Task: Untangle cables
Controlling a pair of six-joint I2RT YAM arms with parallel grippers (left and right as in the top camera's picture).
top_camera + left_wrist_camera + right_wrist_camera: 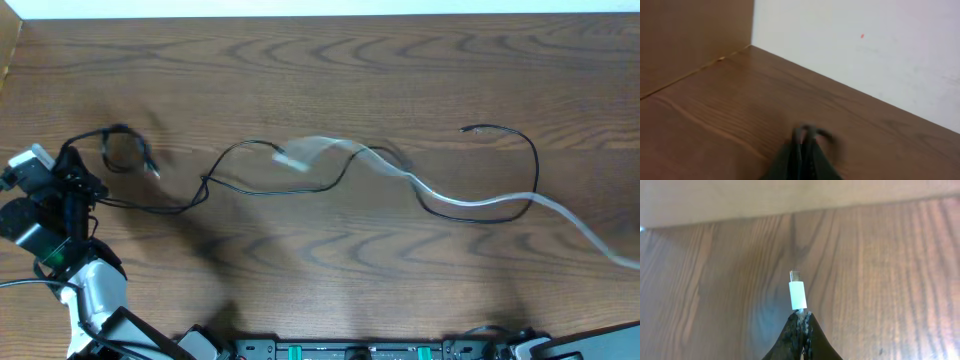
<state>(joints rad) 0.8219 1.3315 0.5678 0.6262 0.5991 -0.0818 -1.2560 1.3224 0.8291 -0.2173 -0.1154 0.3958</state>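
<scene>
Across the wooden table [330, 70], the separating step seems to be underway: the white cable [590, 235] is crossing the black cable [270, 191] near the middle. The right gripper [801, 317] is clenching the white cable just behind its plug [797, 294]. The left gripper [807, 142] is apparently pinching a blurred black loop at the table's left end. Next, I judge, the white one is needing a sideways pull clear while the black end is being anchored

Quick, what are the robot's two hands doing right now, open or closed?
The left gripper is closed on the black cable.
The right gripper is closed on the white cable, just behind its plug.
</scene>
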